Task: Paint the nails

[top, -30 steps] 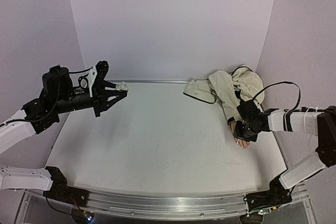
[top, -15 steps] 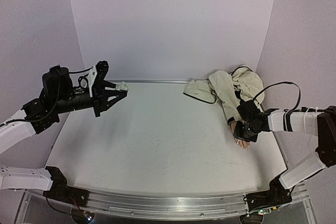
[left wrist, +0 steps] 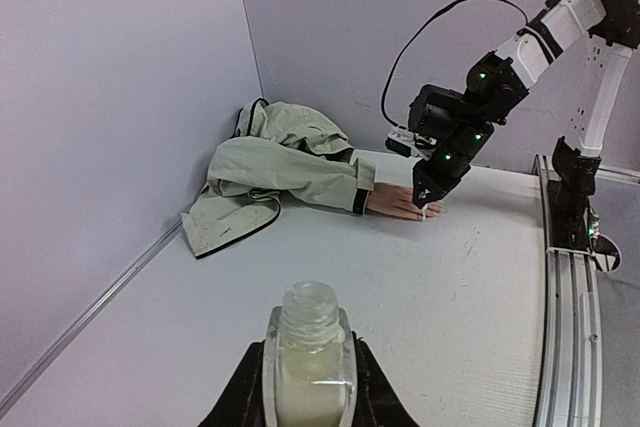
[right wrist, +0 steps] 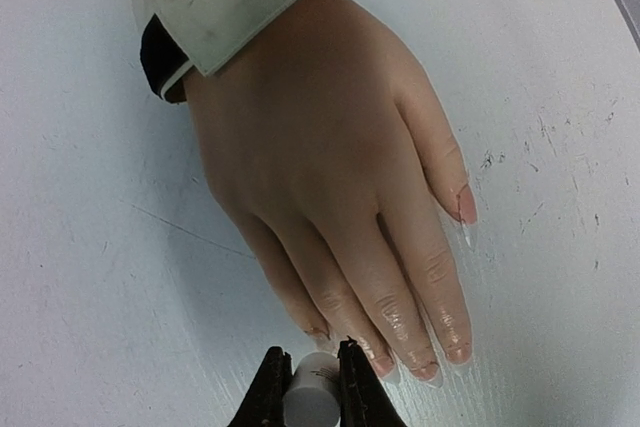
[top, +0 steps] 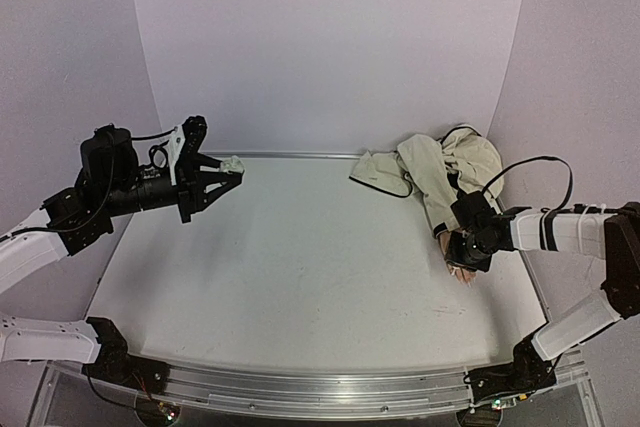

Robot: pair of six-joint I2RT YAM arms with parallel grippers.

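Mannequin hand, palm down at centre frame; right gripper, lower edge, clamped on white cylinder beside the nails. Left gripper clamped on uncapped bottle.

- The left arm had boxy black housings toward its wrist and white shells on its lower links.
- The right arm was white-shelled, with black bands and black joints.
- A thin black cable arched over it.
- Small green lights dotted its black joints.
- The left gripper and right gripper had slim black fingers.
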